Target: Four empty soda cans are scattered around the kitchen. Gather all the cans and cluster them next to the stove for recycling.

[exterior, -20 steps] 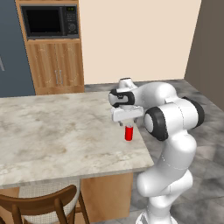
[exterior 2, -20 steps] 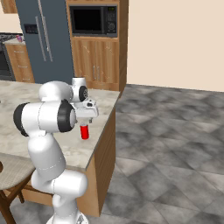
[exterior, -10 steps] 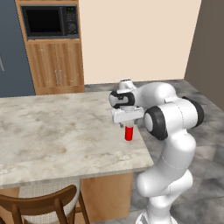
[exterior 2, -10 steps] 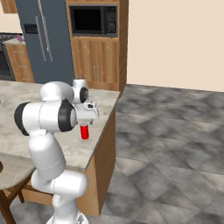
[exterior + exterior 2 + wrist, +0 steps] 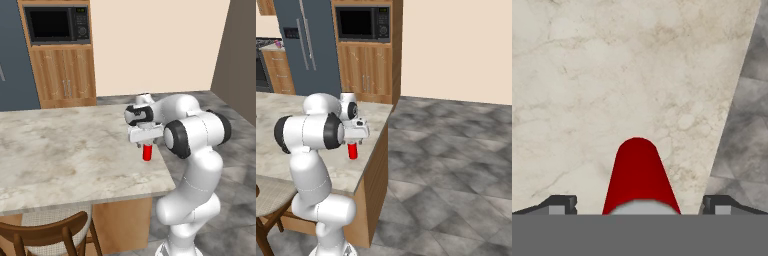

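1. One red soda can point(image 5: 147, 152) stands upright on the marble surface point(image 5: 65, 150), close to its corner and near the edge that drops to the grey tiled floor point(image 5: 446, 165)
2. Your gripper point(image 5: 639, 206) hangs right over it, fingers point(image 5: 562, 204) spread wide to either side of the can's silvery top, nothing pinched yet
3. Reckon on an empty can: very light, thin-walled, smooth and a bit slippery, so it could dent or tip under a hard or off-centre squeeze
4. Take it across the upper body, just under the rim, with a finger on each flank and gentle pressure
5. The surface is flat and pale, bare around the can; a wooden chair point(image 5: 47, 235) sits tucked at its near side
6. Beyond, you've got wooden cabinets with a black built-in microwave point(image 5: 363, 22) and a dark fridge point(image 5: 303, 45); the stove point(image 5: 260, 70) peeks in at far left, well apart from here
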